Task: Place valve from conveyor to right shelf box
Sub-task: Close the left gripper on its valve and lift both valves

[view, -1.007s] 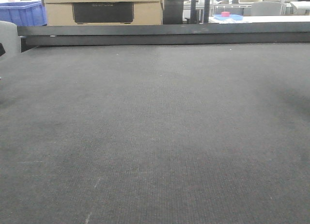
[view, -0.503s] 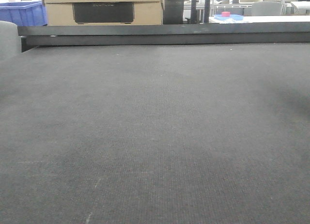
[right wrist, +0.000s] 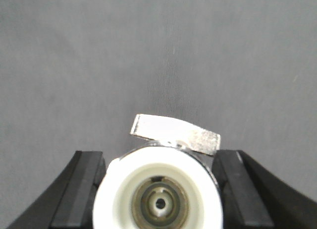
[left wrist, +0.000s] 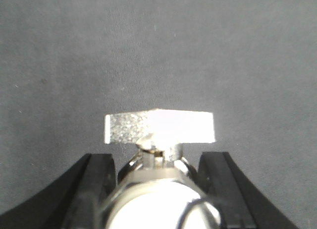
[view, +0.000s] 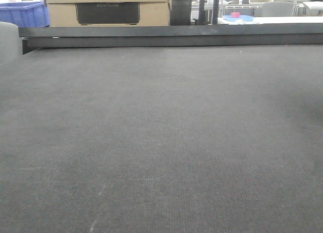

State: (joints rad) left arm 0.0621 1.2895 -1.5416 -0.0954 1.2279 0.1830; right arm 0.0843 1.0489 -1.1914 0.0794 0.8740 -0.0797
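The left gripper (left wrist: 157, 157) has two matte black fingers (left wrist: 94, 187); each is broad at the base and narrows to a blunt, squared tip at the end nearest the conveyor (left wrist: 158, 50); the outer edges sweep in a smooth curve. The right gripper (right wrist: 159, 154) has matching black fingers (right wrist: 81, 187); a lengthwise bevel line divides each face.

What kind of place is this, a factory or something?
Probably a workshop or warehouse-style test floor: a wide grey conveyor belt fills the view, with stacked cardboard boxes and a blue plastic crate behind its black rail.
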